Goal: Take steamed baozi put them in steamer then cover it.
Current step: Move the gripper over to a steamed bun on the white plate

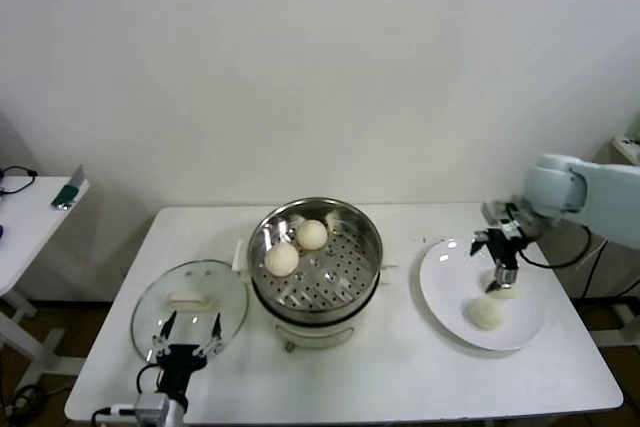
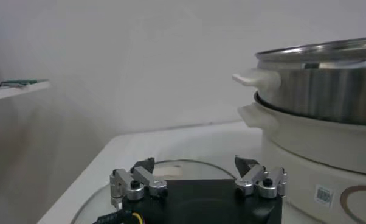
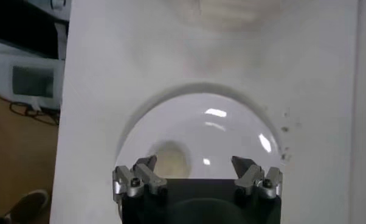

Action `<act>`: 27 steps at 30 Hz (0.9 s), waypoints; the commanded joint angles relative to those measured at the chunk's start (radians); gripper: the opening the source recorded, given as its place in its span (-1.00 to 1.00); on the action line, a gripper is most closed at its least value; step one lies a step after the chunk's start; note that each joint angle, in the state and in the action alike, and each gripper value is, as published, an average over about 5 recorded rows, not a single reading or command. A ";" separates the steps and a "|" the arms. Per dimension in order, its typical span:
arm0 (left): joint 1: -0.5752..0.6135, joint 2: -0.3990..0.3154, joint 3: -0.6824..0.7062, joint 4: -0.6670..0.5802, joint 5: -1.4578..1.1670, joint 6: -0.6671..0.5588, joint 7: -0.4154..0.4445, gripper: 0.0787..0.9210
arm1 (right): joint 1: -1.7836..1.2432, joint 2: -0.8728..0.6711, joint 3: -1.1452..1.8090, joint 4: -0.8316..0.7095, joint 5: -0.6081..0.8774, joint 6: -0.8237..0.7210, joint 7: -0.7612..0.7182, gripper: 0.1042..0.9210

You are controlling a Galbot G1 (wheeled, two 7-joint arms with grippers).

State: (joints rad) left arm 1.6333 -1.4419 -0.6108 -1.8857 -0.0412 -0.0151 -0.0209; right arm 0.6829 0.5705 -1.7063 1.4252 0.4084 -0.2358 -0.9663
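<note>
Jaws of the right gripper [image 1: 503, 269] stand apart and empty over the white plate [image 1: 440, 297], just above the farther of the two baozi there [image 1: 504, 290], with the nearer baozi [image 1: 486, 313] lying toward the plate's front; the left gripper [image 1: 186, 339] waits low at the worktop's [image 1: 400, 377] front edge, its jaws also apart, over the near rim of the glass cover [image 1: 190, 307], which lies flat beside the steamer [image 1: 315, 257]. Two baozi already sit on the perforated tray, one [image 1: 282, 259] in front of the other [image 1: 312, 234], so I judge the task half done and the step in hand to be picking a third bun. From the left wrist, the left gripper [image 2: 198, 179] hovers above the cover [image 2: 189, 167] and the steamer's wall [image 2: 329, 91] and side handle rise close by. From the right wrist, the right gripper [image 3: 197, 176] looks down on the plate [image 3: 231, 131] with one baozi [image 3: 169, 159] near one finger rather than centred. A good pick would probably need the jaws shifted to straddle the bun, lowered to its widest part and closed gently, since the soft dough looks easy to dent. The lift must clear the steamer's rim; bare worktop between plate and pot leaves room, and the tray's near side has free space.
</note>
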 commanded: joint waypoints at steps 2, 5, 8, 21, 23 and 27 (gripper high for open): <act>0.002 -0.003 -0.003 0.009 0.006 -0.002 -0.001 0.77 | -0.353 -0.060 0.248 -0.109 -0.153 0.006 0.023 0.76; 0.004 -0.003 -0.004 0.014 0.007 -0.003 -0.002 0.77 | -0.399 -0.039 0.281 -0.134 -0.166 0.001 0.037 0.76; 0.005 -0.004 -0.004 0.017 0.008 -0.004 -0.003 0.77 | -0.442 -0.020 0.320 -0.158 -0.178 -0.004 0.052 0.76; 0.009 0.000 -0.003 0.013 0.014 -0.004 -0.004 0.77 | -0.447 0.020 0.336 -0.160 -0.177 -0.023 0.061 0.66; 0.009 0.000 -0.003 0.010 0.016 -0.003 -0.004 0.77 | -0.421 0.018 0.318 -0.155 -0.178 -0.022 0.056 0.57; 0.008 -0.002 0.001 0.008 0.022 -0.002 -0.004 0.77 | -0.353 0.016 0.273 -0.135 -0.172 -0.015 0.045 0.44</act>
State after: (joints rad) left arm 1.6416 -1.4441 -0.6108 -1.8769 -0.0214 -0.0185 -0.0247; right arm 0.2895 0.5810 -1.4130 1.2915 0.2521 -0.2511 -0.9190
